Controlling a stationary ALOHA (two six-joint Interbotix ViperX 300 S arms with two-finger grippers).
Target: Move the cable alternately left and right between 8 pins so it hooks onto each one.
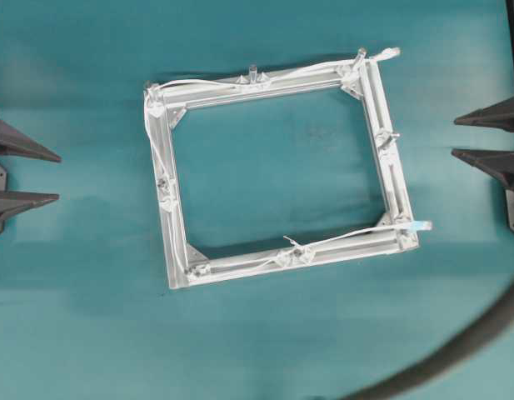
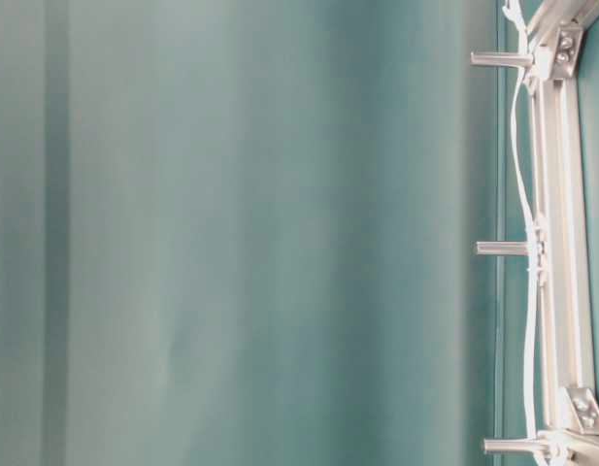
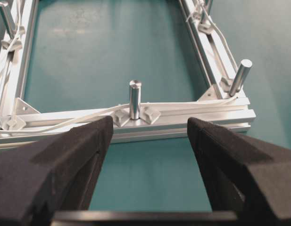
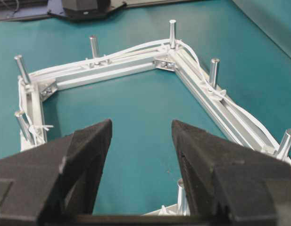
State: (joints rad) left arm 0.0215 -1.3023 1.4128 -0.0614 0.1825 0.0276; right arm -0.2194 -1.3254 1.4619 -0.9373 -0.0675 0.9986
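The cable (image 1: 232, 82), thin and white, winds round the frame's silvery pins (image 4: 172, 33); only overhead shows both plug ends. Both grippers (image 3: 147, 136) (image 4: 141, 141) gape, holding nothing.

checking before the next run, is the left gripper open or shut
Open. In the left wrist view the left gripper has its two black fingers spread wide apart, with nothing between them, short of the frame.

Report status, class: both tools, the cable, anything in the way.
Left tool open, empty; right tool likewise. Cable threaded round frame pins. Grey hose lies clear.
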